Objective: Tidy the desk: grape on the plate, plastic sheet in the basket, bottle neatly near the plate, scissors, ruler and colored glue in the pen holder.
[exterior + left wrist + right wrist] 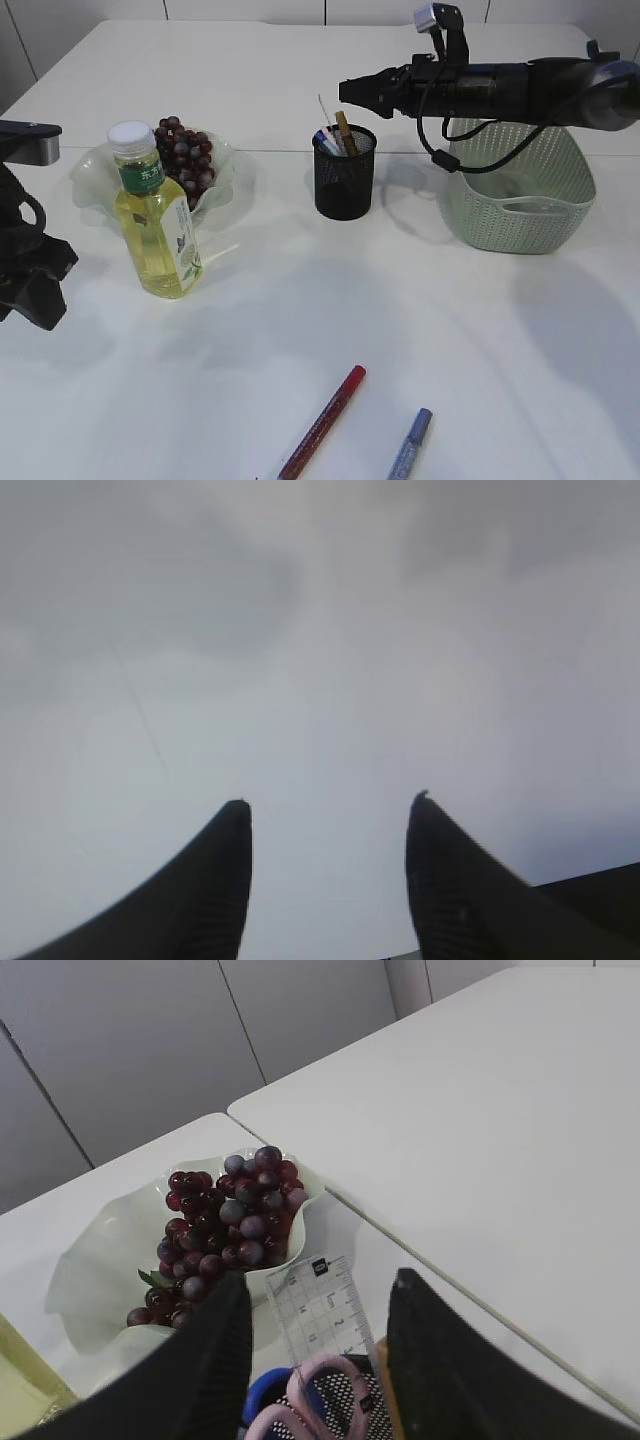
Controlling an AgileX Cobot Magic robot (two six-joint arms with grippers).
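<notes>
Hovering right gripper [345,92] over pen holder [344,180], jaws apart, holding nothing. Red pen [323,422] and blue pen [411,444] loose up front. Left gripper [330,810] open, empty too.

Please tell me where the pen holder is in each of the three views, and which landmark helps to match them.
Exterior view: the pen holder stands at centre, under the right gripper, between plate and basket.
Left wrist view: not in it; only table and jaws show.
Right wrist view: its rim sits at the bottom edge between the jaws, with ruler and scissors inside.
Shared landmark: the grapes on the plate.
</notes>
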